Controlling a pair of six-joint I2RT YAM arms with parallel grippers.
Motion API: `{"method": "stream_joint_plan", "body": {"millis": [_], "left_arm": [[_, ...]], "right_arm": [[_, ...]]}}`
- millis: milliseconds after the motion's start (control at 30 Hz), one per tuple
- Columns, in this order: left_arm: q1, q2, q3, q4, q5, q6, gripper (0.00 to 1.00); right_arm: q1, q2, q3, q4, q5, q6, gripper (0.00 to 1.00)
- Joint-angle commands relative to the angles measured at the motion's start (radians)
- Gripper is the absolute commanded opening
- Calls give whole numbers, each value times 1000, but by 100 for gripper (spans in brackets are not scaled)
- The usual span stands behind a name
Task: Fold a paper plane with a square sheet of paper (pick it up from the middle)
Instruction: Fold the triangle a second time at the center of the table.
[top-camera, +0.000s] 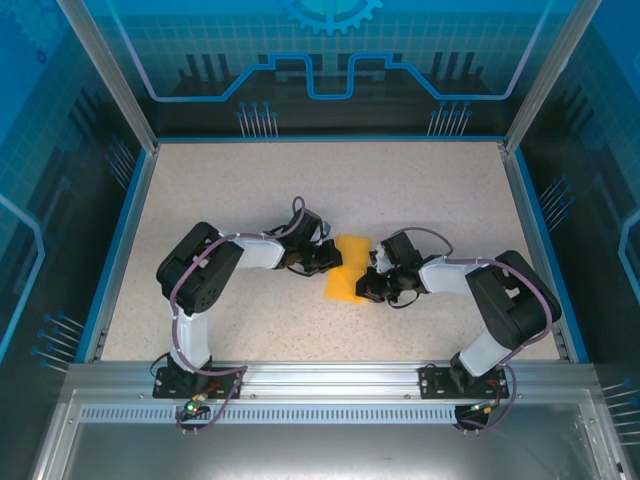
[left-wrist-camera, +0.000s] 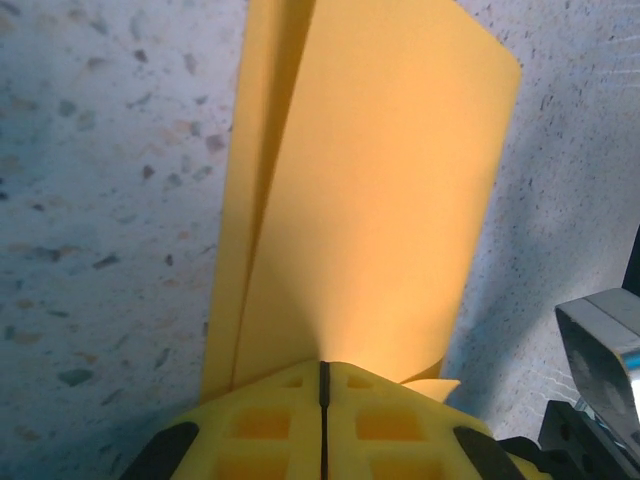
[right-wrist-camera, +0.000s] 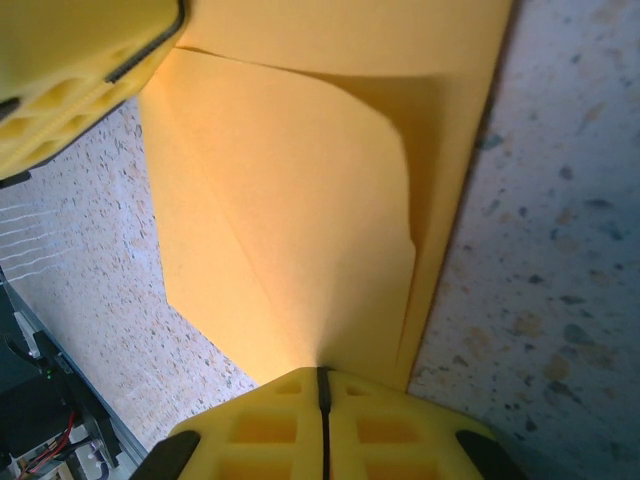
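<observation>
The orange-yellow square sheet of paper sits mid-table, partly folded, between both grippers. My left gripper meets it from the left and my right gripper from the right. In the left wrist view the yellow jaws are pressed together at the gripper tip, pinching the sheet of paper, which rises ahead with a long crease on its left. In the right wrist view the right gripper is likewise shut on the sheet of paper, whose folded flap curls at the right. The left gripper's yellow fingers show at top left there.
The speckled tabletop spreads around the paper, bounded by a blue rim and aluminium posts. Both arm bases sit on the metal rail at the near edge. Part of the right gripper's grey body shows at the left wrist view's right edge.
</observation>
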Motion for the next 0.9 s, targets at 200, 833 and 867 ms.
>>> {"method": "stream_joint_plan", "body": {"millis": [200,833,867], "left_arm": [[30,4,-36,-17,-39,65,7],[-38,-219,18,-116,14,65,14],[-48,-211,16,-110,14,58,14]], "right_arm": [[0,31,-24,-148,89,-20,7],[0,27,-27,-131,80,-18,7],[0,26,-26,-130,79,-16,7]]}}
